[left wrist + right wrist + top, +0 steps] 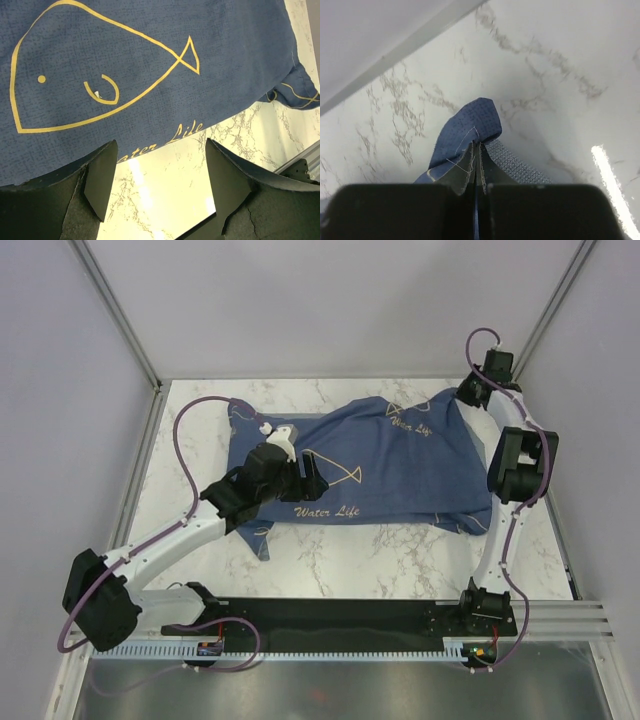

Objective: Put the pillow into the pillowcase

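Grey walls box in a marble bench (pixel 400 560), where the blue fish-print pillowcase (pixel 400 465) lies plump across the far half. The pillow is hidden, probably already inside. The jaws of the right arm (pixel 520 455) pinch a cloth corner at the far right corner; those of the left arm (pixel 170 540) hang spread above the print. What remains is likely seating and straightening, which calls for a fresh grip on the left.

The pillowcase (pixel 225 40) is showing matt, coarse woven cloth with smooth printed yellow lines. The table (pixel 165 185) is shining glossy, marble-like. The left pads (pixel 55 210) are looking matt, black, cracked.
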You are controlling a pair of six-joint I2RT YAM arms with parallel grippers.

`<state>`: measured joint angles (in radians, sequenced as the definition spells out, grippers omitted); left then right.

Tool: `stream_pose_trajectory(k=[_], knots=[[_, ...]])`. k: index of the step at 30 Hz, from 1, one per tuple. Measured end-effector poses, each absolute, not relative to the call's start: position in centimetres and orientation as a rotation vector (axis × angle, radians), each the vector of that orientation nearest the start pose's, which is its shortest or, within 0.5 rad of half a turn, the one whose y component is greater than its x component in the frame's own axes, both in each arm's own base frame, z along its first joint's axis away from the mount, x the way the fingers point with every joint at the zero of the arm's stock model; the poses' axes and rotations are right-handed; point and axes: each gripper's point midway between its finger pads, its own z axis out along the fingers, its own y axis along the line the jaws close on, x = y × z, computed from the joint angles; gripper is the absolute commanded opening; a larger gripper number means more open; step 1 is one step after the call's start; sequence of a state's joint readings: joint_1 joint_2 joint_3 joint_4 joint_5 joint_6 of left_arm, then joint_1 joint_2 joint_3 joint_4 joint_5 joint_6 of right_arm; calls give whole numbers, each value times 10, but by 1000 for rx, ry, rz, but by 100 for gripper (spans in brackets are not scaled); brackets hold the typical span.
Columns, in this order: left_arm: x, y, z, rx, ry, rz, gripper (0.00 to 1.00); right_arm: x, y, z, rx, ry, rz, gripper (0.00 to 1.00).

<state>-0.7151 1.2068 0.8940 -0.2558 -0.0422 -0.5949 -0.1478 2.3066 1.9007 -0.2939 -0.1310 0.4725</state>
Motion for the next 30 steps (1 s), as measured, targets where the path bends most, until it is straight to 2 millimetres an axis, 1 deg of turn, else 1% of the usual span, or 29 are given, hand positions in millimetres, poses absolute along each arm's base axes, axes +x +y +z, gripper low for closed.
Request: stream_pose_trajectory(k=[2,5,7,8,9,10,11,12,15,17,19,21,23,24,25,27,28,30], knots=[[268,-255,181,108,2217,-711,79,621,-68,92,667,2146,311,0],[268,-253,185,106,2204,-716,79,642,-101,111,709,2053,299,0],[268,-252,188,102,2195,-715,79,652,-119,119,733,2008,296,0],[268,-252,189,100,2192,-714,79,655,-128,120,746,1992,294,3],[268,-251,190,98,2187,-713,79,656,-133,121,759,1986,294,16],[268,-250,192,94,2182,-710,81,655,-141,120,786,1984,291,64],[269,-248,193,87,2174,-704,82,654,-147,120,812,1978,286,91],[269,-245,194,80,2169,-697,85,651,-152,119,828,1979,271,98],[271,-232,199,40,2155,-664,86,643,-165,123,853,1978,235,98],[276,-219,203,0,2143,-648,87,630,-167,131,867,1984,221,98],[281,-204,208,-49,2125,-630,88,610,-160,145,867,2000,226,98],[283,-188,218,-99,2090,-616,92,587,-143,171,829,2001,249,98],[276,-174,231,-131,2042,-613,96,559,-114,201,763,2000,293,98],[271,-169,238,-138,2015,-619,98,542,-91,225,693,1978,350,98],[265,-164,246,-143,1990,-625,99,527,-74,241,644,1961,392,98],[252,-153,262,-155,1922,-646,100,489,-34,279,520,1915,493,98],[245,-147,271,-161,1888,-656,100,464,-17,296,455,1877,536,98],[233,-137,281,-172,1838,-670,100,429,-4,316,398,1824,562,98]])
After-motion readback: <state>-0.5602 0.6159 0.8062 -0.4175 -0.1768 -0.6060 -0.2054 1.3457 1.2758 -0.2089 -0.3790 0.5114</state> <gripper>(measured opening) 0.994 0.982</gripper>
